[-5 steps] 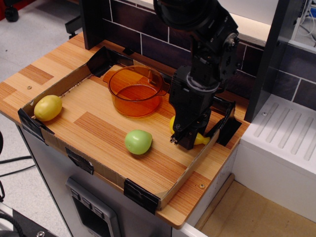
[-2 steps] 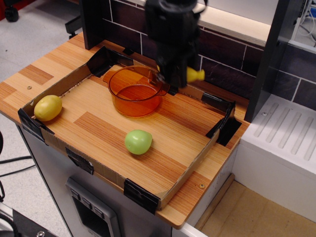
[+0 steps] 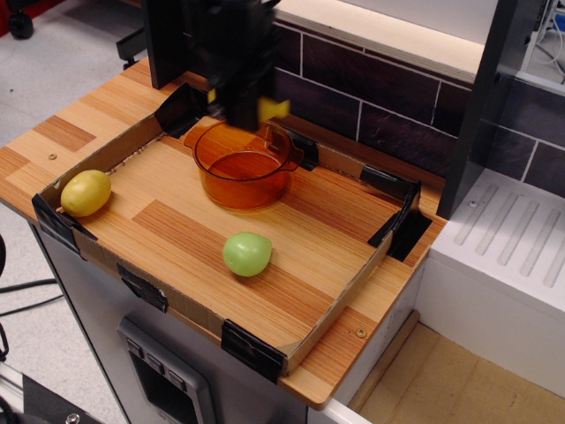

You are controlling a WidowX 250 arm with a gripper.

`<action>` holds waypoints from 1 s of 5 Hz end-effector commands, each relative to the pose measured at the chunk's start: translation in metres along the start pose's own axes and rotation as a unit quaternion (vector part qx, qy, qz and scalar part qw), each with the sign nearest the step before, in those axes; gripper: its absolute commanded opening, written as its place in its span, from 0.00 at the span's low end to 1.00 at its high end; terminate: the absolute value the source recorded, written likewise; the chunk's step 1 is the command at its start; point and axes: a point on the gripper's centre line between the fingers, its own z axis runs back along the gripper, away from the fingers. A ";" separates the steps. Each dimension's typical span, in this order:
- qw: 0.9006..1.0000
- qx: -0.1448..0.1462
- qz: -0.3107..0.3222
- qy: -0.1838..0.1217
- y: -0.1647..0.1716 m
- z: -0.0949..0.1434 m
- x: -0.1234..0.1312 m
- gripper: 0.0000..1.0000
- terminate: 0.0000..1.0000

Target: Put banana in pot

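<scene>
Overhead, pincer [image 3: 250, 113] grips glossy banana [image 3: 272, 109] (pot [image 3: 243, 165] translucent orange).

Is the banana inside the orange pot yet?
Not yet. The banana is held up in the hand, above the pot, which looks empty.

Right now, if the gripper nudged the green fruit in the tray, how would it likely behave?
The green fruit looks round and smooth, so it would probably roll rather than slide. It sits free on flat wood, nothing touching it, so a push could send it to the tray's cardboard wall. Its glossy skin suggests light plastic, possibly slippery.
</scene>
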 end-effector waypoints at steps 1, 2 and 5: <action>0.999 -0.007 0.005 -0.044 -0.017 -0.017 0.036 0.00 0.00; 0.999 -0.008 0.006 -0.034 -0.018 -0.011 0.035 1.00 0.00; 0.999 -0.030 0.017 0.006 -0.025 0.050 0.023 1.00 0.00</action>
